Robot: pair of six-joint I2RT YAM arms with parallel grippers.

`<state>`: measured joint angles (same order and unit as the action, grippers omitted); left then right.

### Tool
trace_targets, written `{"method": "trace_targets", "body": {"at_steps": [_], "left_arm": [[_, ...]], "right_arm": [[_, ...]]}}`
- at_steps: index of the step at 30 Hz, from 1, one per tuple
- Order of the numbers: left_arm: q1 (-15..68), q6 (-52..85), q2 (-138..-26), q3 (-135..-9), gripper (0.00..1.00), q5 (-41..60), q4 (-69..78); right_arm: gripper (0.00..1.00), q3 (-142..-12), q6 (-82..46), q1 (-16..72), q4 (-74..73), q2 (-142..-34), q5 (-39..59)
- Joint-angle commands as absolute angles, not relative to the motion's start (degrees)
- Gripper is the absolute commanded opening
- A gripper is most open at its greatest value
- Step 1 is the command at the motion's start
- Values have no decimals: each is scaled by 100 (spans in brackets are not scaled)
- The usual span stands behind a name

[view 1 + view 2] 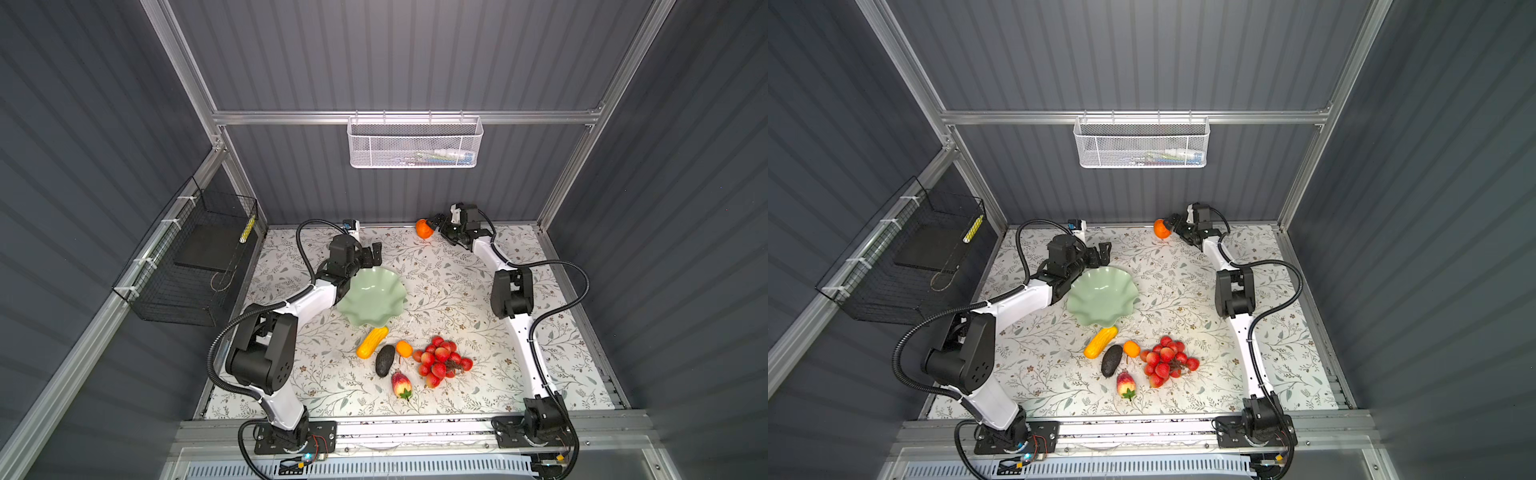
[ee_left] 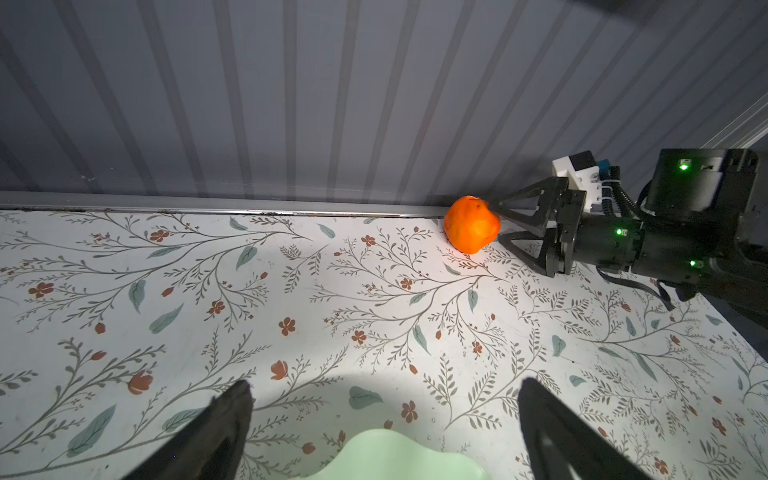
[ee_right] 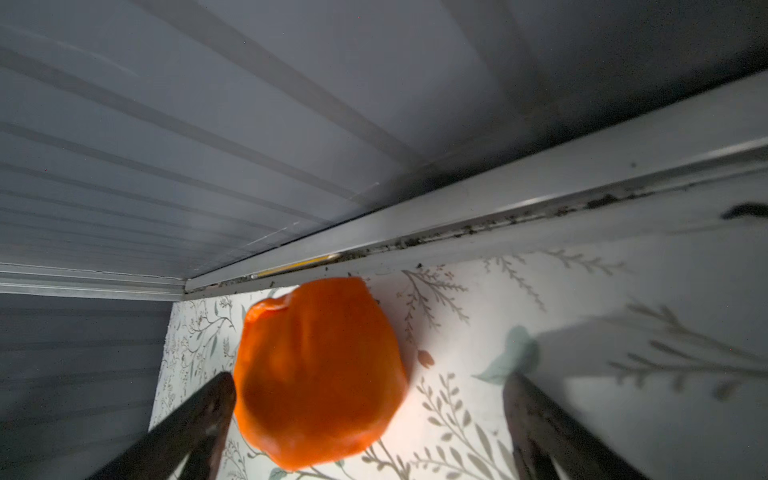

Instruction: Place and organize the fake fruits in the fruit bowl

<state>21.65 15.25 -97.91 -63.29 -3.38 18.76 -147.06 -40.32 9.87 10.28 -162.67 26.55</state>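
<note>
**Bowl empty, all six fruits out on the table**

One bowl [image 1: 371, 300], pale green with a wavy rim, stood left of the middle of the flowered table [image 1: 457, 286]; it was empty. One white basket [image 1: 415, 143] hung on the back wall, holding a few pale things too blurred to name; one black basket [image 1: 187, 266] hung on the left wall, holding a dark flat slab [image 1: 205, 247] and a thin yellow-spotted stick [image 1: 248, 229].

Fruits numbered six, none of them in any container. One orange [image 3: 320, 374] bell pepper lay at the far edge of the table, close to the metal rail [image 3: 457, 216] under the back wall and well apart from the bowl; the right pincer [image 1: 433, 226] was spread wide around it, one finger [image 3: 199, 415] just beside its skin and the other standing clear, so nothing was pinched. Five fruits lay grouped in front of the bowl: one yellow fruit [image 1: 372, 342] with ridges, nearest the rim; one avocado [image 1: 385, 360]; one small orange [image 1: 404, 348] just beside the avocado; one bunch of berries [image 1: 441, 360], red and too crowded to count, on the right; one strawberry [image 1: 401, 385], nearest the front edge.

Arms numbered two, each with one pincer; the left pincer [image 1: 372, 256] hovered at the far rim of the bowl, spread wide and holding nothing; in the left wrist view its two fingers [image 2: 224, 424] framed bare table and a bit of the bowl's rim.
</note>
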Motion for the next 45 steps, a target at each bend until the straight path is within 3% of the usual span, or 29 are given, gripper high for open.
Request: {"method": "trace_targets", "body": {"at_steps": [1, 10, 22, 31, 37, 40, 45], "left_arm": [[2127, 1543, -9853, -6462, 100, -247, 1854], [2118, 1540, -9731, -6280, 100, -263, 1846], [2109, 1523, -9609, -6152, 100, -207, 1837], [2108, 1496, -9635, -6156, 100, -171, 1854], [2101, 1223, -10296, -6937, 100, -118, 1603], [2100, 1262, -10523, -7193, 100, 32, 1689], [2101, 1327, -10506, -7197, 100, 106, 1881]], "right_arm": [[99, -15051, -4281, 1041, 774, -16360, 2882], [99, -15312, -4652, 1080, 446, -16610, 3030], [99, -15021, -4907, 1433, 325, -16348, 4135], [99, -13396, -4957, 1654, -163, -15273, 4440], [99, -11616, -4630, 1401, -534, -13923, 3605], [99, -12323, -4331, 1327, 84, -14281, 3465], [99, -14167, -4859, 1307, 365, -15590, 3611]]}}
